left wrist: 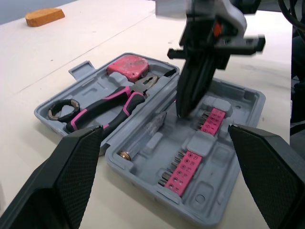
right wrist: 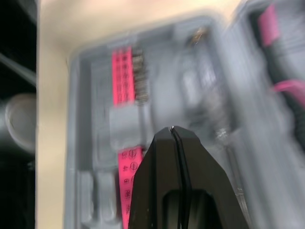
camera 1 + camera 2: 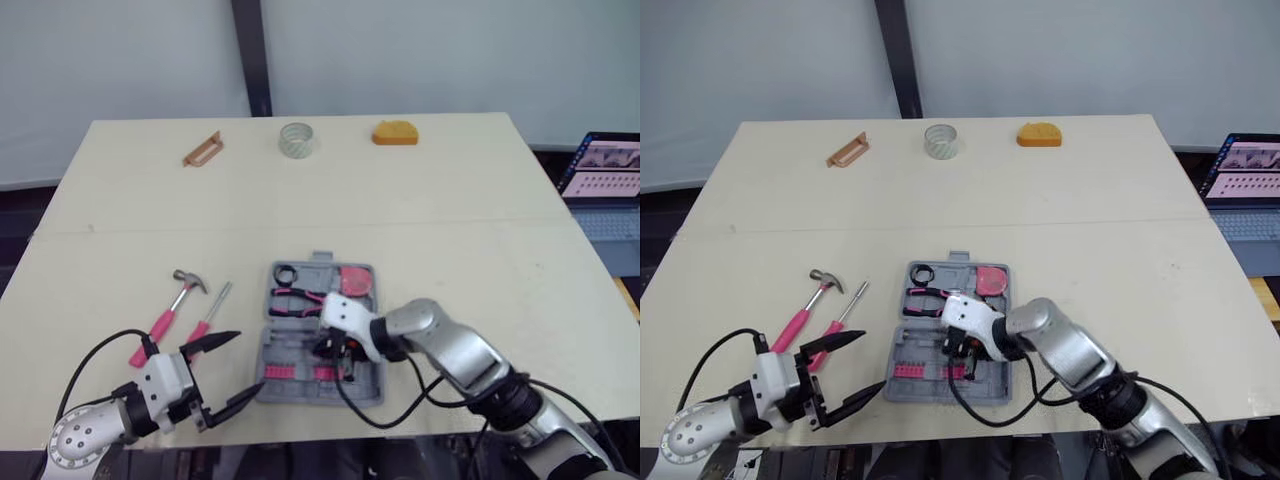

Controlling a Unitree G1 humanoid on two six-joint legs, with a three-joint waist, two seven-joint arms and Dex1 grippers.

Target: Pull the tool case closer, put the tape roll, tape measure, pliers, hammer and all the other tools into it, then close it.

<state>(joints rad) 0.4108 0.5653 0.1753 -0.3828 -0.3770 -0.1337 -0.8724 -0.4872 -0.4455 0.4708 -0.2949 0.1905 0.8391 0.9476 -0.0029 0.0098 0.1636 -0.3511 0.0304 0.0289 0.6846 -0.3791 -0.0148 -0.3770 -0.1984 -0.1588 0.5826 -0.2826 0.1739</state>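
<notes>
- The left gripper (image 3: 249,361) hovers at the table's near edge, its fingers spread wide, just left of the tool case (image 1: 240,102).
- The case lies open and flat; the right gripper (image 1: 184,112) points down into its nearer half with both fingers pressed together on nothing, the tip beside the pink bit holders (image 1: 187,170).
- The farther half holds the pliers (image 1: 107,102), a pink tape measure (image 1: 127,66) and a black ring (image 1: 62,109), perhaps tape.
- The hammer (image 3: 170,310) and a screwdriver (image 3: 212,312) lie side by side on the table (image 3: 480,260), left of the case.
- By the far edge, well apart from both grippers, sit a tan handle (image 3: 203,149), the tape roll (image 3: 296,139) and an orange object (image 3: 395,132).
</notes>
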